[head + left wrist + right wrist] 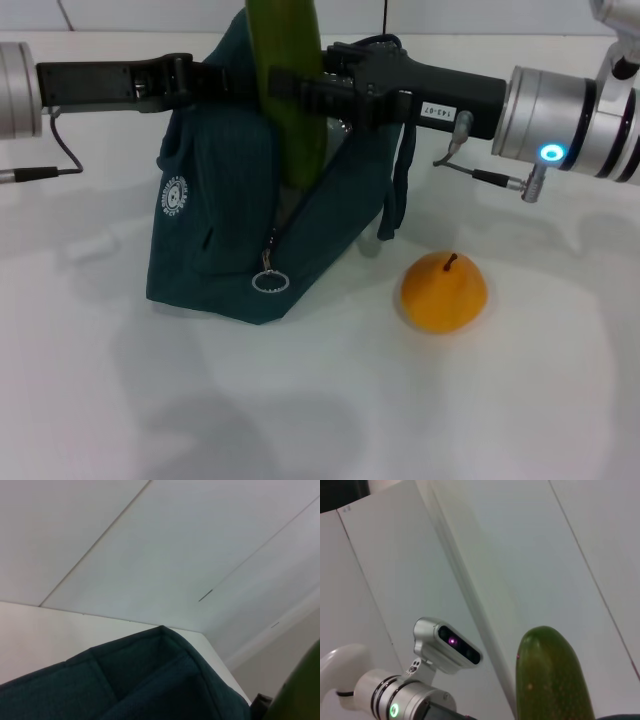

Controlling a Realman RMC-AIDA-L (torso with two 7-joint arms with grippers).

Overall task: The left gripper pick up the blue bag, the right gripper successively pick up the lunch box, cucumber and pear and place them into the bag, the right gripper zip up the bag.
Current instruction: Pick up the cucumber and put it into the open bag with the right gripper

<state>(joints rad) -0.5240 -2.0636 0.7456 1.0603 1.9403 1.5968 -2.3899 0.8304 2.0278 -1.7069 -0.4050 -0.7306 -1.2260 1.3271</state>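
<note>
As viewed from the head camera, starting at the left: left gripper [232, 80] reaching in level from that side, high above the white table [520, 410], shut on the upper rim of the blue bag [225, 240] at its left top corner; just below that grip, on the bag's left face, the small round white logo [173, 195]; bag itself upright, base on the table, mouth parted at the top; further along, down the front corner, the zip line ending in a ring pull [270, 282] hanging near the base; above the pull, standing almost upright in the open mouth, the cucumber [290, 120], lower end down inside the bag, upper end running out past the top edge of the view; clamped about the cucumber's middle, level with the bag's rim, the right gripper [300, 92], one finger on each side of the green skin, arm coming in level from the right; just right of the bag, a loop handle [400, 185] dangling down its side; beyond that, near the bag but not touching it, the pear [444, 292] sitting on the table, stem up; lunch box not to be made out in any view; from the left wrist, only the bag's dark fabric edge [150, 680] close below and a sliver of the cucumber [300, 690] at one corner; from the right wrist, the cucumber's rounded tip [550, 675] close up, with the left arm [415, 702] farther off
</note>
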